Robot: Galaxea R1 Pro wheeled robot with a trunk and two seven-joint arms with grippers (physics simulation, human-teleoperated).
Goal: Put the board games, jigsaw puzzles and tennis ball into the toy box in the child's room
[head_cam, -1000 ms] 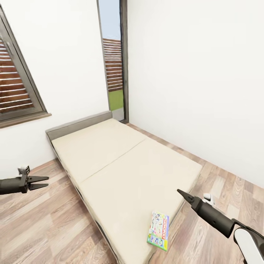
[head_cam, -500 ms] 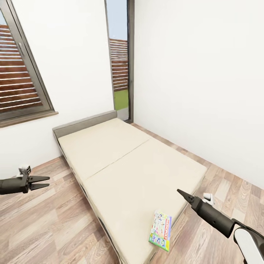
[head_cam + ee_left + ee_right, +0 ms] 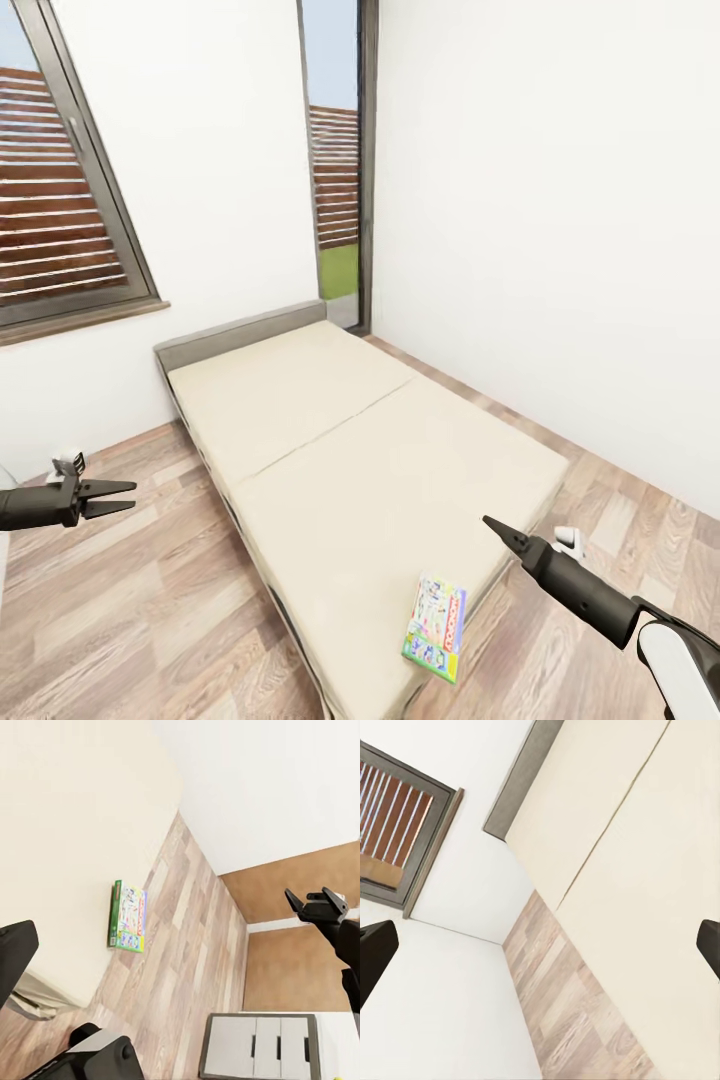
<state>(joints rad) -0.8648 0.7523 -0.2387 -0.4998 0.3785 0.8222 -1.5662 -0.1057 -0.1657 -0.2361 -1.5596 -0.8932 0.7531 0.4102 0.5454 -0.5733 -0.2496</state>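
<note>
Board game lies flat on the bed corner, just beside the right gripper, whose opening I can't tell. Left gripper wide open, empty. Likely light, stiff cardboard; pinch the overhanging edge.

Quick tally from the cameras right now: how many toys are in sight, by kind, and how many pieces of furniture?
Board games: 1, a green-edged box near the bed's corner
Beds: 1
Drawer cabinets: 1
Total: 3
</note>
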